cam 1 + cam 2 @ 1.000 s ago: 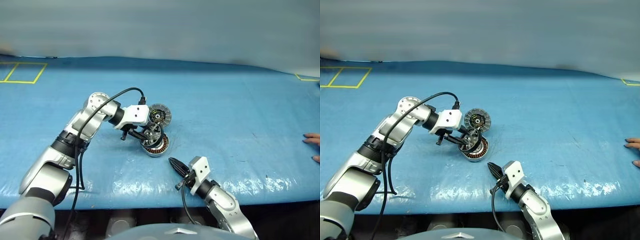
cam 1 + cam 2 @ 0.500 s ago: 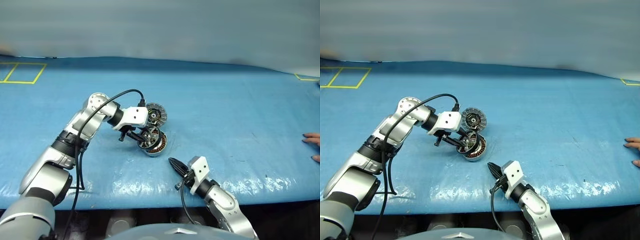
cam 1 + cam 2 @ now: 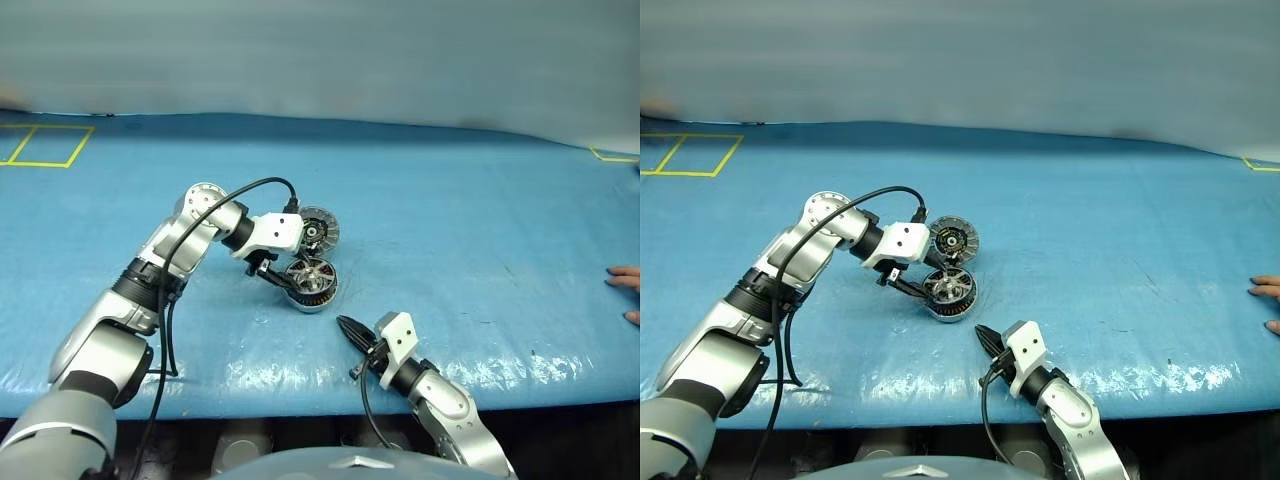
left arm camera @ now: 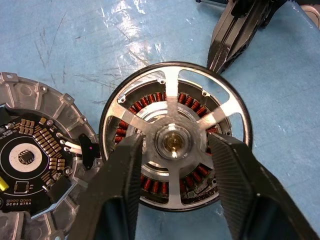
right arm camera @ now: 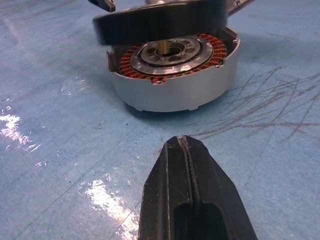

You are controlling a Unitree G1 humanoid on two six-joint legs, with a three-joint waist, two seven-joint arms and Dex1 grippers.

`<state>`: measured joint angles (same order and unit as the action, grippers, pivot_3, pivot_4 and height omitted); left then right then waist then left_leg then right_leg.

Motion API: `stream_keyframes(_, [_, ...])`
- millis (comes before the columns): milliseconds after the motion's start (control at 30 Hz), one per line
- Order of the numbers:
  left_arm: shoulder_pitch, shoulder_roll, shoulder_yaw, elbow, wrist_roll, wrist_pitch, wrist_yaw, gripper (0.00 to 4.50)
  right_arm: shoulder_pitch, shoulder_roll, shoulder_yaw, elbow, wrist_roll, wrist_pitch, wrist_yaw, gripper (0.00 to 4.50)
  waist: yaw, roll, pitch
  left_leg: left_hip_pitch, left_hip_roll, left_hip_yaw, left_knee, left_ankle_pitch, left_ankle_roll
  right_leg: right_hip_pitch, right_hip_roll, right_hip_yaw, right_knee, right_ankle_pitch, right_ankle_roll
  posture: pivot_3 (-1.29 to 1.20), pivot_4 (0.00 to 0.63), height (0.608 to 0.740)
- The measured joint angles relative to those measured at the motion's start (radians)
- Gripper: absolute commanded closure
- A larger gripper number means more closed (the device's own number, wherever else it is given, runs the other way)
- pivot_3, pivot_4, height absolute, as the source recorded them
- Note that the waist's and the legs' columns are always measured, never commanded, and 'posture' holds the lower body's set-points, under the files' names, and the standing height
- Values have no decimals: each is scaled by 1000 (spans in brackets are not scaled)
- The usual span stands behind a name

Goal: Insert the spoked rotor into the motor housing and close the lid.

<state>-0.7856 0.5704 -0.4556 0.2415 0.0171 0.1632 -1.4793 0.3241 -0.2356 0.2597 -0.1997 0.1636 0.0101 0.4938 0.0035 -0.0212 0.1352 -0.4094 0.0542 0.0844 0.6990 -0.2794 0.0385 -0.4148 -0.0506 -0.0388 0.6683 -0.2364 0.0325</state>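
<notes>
The spoked rotor (image 4: pixel 175 85), black-rimmed with silver spokes, lies over the motor housing (image 5: pixel 170 90). Copper windings show through the spokes. From the right wrist view the rotor's rim (image 5: pixel 160 22) stands a little above the housing's wall. My left gripper (image 4: pixel 175 145) is open, with one finger on each side of the rotor's hub and a small gap to it. The lid (image 3: pixel 318 228) stands tilted up at the housing's far edge, its dark circuit face showing. My right gripper (image 3: pixel 345 325) is shut and empty, just in front of the housing and pointing at it.
Everything sits on a blue sheet (image 3: pixel 450 220) covering the table. Its front edge runs just behind my right wrist. A person's fingers (image 3: pixel 625 280) rest at the right edge. Yellow tape squares (image 3: pixel 40 145) mark the far left corner.
The left gripper's fingers have spread apart off the rotor's hub. The rotor, which was tilted before, now lies level over the housing. The right arm has not moved.
</notes>
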Motion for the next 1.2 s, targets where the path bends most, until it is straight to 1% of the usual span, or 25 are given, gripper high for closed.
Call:
stream_keyframes(100, [-1, -6, 0, 17, 2, -2, 0, 7, -1, 0, 0, 0, 0, 0, -1, 4500, 0, 0, 0, 0, 0, 0, 0, 0, 0, 0, 0, 0, 0, 0, 0, 0, 150, 740])
stream_keyframes(400, [-4, -13, 9, 19, -9, 0, -4, 7, -2, 0, 0, 0, 0, 2, -13, 4500, 0, 0, 0, 0, 0, 0, 0, 0, 0, 0, 0, 0, 0, 0, 0, 0, 150, 740])
stream_keyframes(467, [-4, -13, 40, 14, -44, 15, -3, 376, -1, 0, 0, 0, 0, 2, -13, 4500, 0, 0, 0, 0, 0, 0, 0, 0, 0, 0, 0, 0, 0, 0, 0, 0, 150, 740])
stream_keyframes(533, [-5, -11, 78, 0, -74, 32, 6, 885, -1, -1, 0, -1, 0, 2, -13, 4500, -1, 0, 0, 0, 0, 0, 0, 0, 0, 0, 0, 0, 0, 0, 0, 0, 150, 740])
stream_keyframes(633, [0, -5, 146, -36, -134, 84, 38, 1908, -1, -2, 0, -1, 0, 2, -13, 4500, -1, 0, 0, 0, 0, 0, 0, 0, 0, 0, 0, 0, 0, 0, 0, 0, 150, 740])
stream_keyframes(700, [26, 7, 213, -78, -179, 122, 74, 2599, -1, -2, 0, -1, 0, 3, -12, 4500, -5, 0, 0, 0, 1, 0, 0, 0, 0, 0, 0, 0, 0, 0, 0, 0, 150, 740])
stream_keyframes(733, [41, 8, 244, -92, -200, 142, 96, 2869, -1, -3, 0, -1, 0, 3, -12, 4500, -6, 0, 0, 0, 1, -1, 0, 0, 0, 0, 0, 0, 0, 0, 0, 0, 150, 740])
stream_keyframes(867, [122, 13, 357, -126, -257, 197, 215, 4273, -3, -3, 1, -1, 1, 3, -6, 4500, -8, 0, 0, 0, 6, -1, 0, 0, 0, 0, 0, -1, 0, 0, 1, 0, 150, 740])
stream_keyframes(900, [136, 16, 379, -126, -265, 205, 241, 4467, -3, -3, 1, -1, 2, 3, -5, 4500, -8, 0, 0, 0, 6, 0, 0, 0, 0, 0, 0, -1, 0, 0, 1, 0, 150, 740])
stream_keyframes(1033, [206, 35, 451, -125, -291, 206, 308, 4467, 0, -8, 0, -1, 3, 3, 5, 4500, -8, 0, 0, 1, 6, 0, 0, 0, 0, 1, -1, -1, 0, 0, 0, 0, 150, 740])
stream_keyframes(1200, [278, 37, 458, -93, -303, 194, 317, 4467, -1, -9, 0, -1, 3, 3, 8, 4500, -5, 0, 0, 1, 6, 0, 0, 0, -1, 1, -1, -1, 0, 0, 0, 0, 150, 740])
